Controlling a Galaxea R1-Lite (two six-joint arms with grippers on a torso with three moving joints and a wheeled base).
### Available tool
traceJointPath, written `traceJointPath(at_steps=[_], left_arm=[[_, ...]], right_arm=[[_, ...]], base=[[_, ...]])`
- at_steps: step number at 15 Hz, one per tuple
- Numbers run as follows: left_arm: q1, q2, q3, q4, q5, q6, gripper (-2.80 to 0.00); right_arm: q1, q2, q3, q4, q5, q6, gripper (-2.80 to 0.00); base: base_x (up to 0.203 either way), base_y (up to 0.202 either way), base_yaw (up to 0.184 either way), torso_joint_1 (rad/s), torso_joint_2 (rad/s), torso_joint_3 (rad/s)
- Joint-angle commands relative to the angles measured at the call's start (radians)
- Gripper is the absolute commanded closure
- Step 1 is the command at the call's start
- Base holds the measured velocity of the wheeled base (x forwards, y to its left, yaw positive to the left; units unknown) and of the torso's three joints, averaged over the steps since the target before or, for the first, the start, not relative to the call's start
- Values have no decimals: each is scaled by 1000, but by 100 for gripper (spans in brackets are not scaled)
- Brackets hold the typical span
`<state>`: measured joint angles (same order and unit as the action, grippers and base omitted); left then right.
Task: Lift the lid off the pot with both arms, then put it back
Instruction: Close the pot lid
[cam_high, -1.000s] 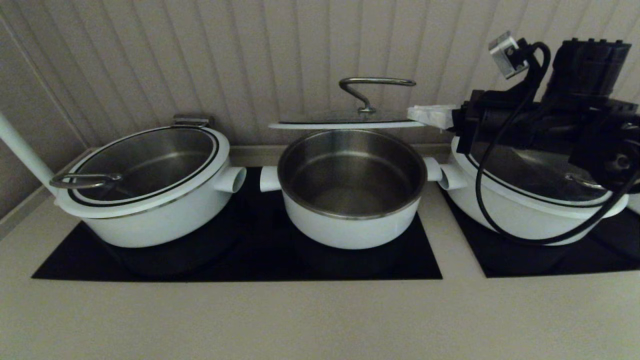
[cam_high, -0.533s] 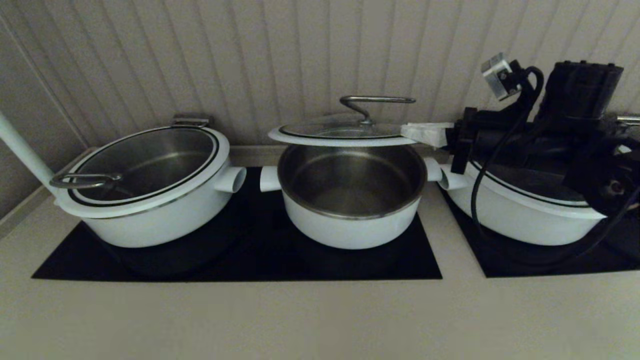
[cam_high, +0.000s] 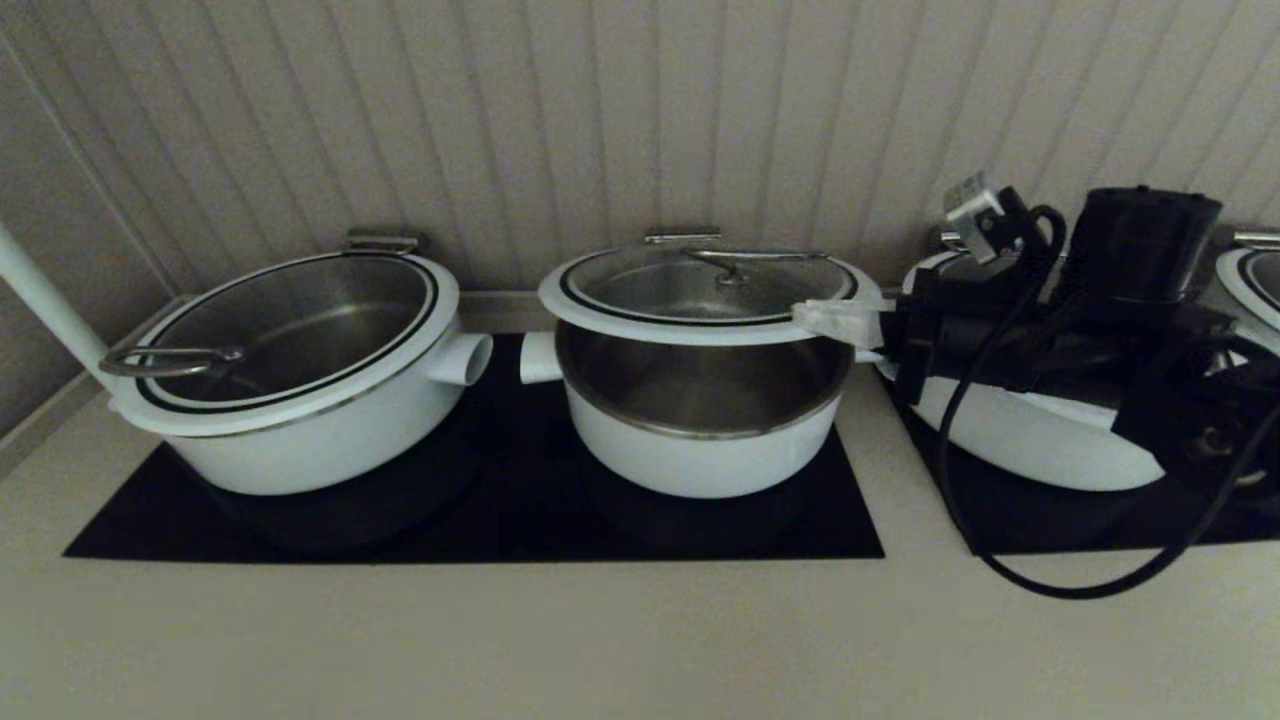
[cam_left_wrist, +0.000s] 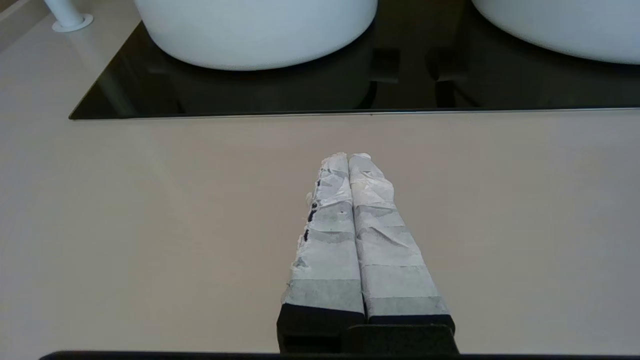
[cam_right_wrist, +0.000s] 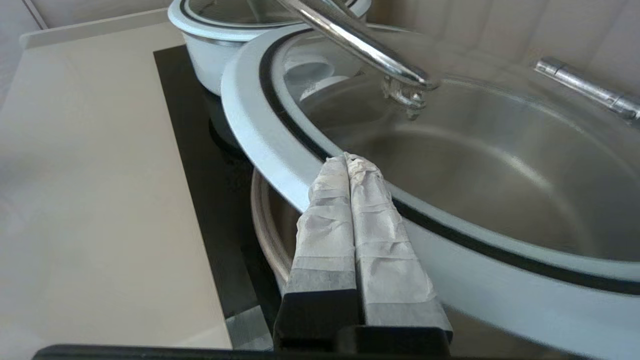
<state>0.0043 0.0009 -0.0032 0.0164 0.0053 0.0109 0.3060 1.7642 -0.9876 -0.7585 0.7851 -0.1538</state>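
Right end effector (cam_high: 812, 317) reaches in from the robot's right, its two tape-wrapped fingers (cam_right_wrist: 367, 200) pressed together side by side with their tips on the white rim of the lid (cam_high: 700, 290); the right wrist view shows no gap between them, and whether they pinch the rim or merely rest on it cannot be told. That lid, glass with a black ring and a curved steel handle (cam_high: 745, 258), sits tilted over the pot (cam_high: 700, 440): its back edge is low near the steel hinge bracket (cam_high: 682, 237), while its front edge stands clear of the steel inner bowl, leaving a gap through which the bowl's wall shows. This pot stands on the black cooktop (cam_high: 500, 520) in the middle of the counter (cam_high: 600, 640), one short white stub (cam_high: 538, 357) showing at its left side. Another white pot (cam_high: 300, 400) stands just to its left with its lid on, and a third (cam_high: 1020, 440) lies to the right, mostly behind the black arm and its looping cable. Left end effector (cam_left_wrist: 348, 160) hangs over bare counter in front of the cooktop, fingers closed on nothing.
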Motion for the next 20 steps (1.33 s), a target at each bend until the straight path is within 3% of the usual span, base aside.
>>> traceJointPath(at_steps=[1,20], left_arm=[[0,-1,0,0,1,0,0],[0,-1,0,0,1,0,0]], right_arm=[[1,0,44,-27,0,-1,0],[1,118,270,-334,-40,2,0]], base=[[0,0,0,0,0,0],[0,0,0,0,0,0]])
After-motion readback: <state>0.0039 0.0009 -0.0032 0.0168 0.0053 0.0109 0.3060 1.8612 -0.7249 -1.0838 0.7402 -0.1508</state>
